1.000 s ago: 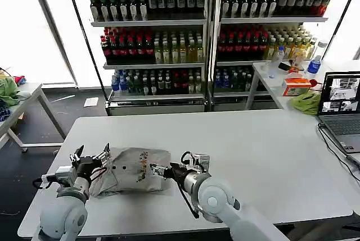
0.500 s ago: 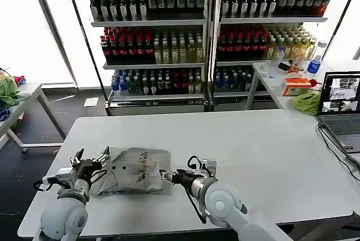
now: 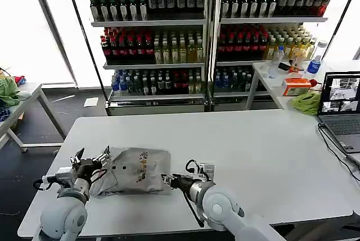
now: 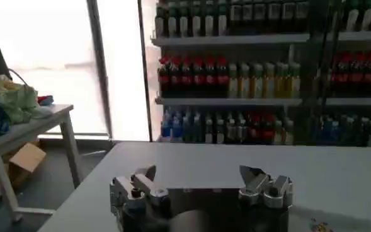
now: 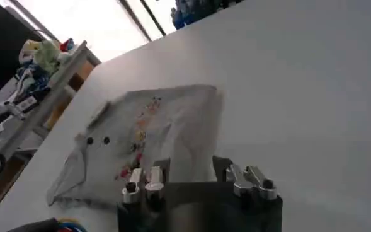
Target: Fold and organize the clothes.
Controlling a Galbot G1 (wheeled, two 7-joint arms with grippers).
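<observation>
A folded light grey shirt (image 3: 134, 171) lay on the white table (image 3: 253, 151), toward its near left corner, with its small multicolour print (image 3: 142, 168) facing up and two dark buttons (image 5: 97, 140) showing near its left end. The left gripper (image 3: 90, 158) sat just beside the shirt's left edge, its fingers (image 4: 142, 181) spread wide apart with nothing between them; whether a fingertip touched the cloth could not be told. The right gripper (image 3: 167, 180) was moving low at the shirt's right front corner, just beside the cloth, its fingers (image 5: 154, 181) parted and empty, with the shirt lying beyond them in the right wrist view. The shirt was a compact bundle, somewhat rumpled at its left end, and the table around it was bare. Far right of the shirt, at the table's right edge, stood an open laptop (image 3: 340, 112) with a cable (image 3: 333, 148) trailing from it. Behind the table, shelves (image 3: 205, 33) held rows of bottles (image 3: 152, 47), packed tier upon tier in dark, red, yellow and green. To the right of the shelves a second table (image 3: 270, 81) carried an orange box (image 3: 296, 86), a few bottles and a green cloth (image 3: 306, 101). Left of the shirt's table, a side table (image 3: 19, 103) held a heap of coloured cloths (image 3: 8, 90).
</observation>
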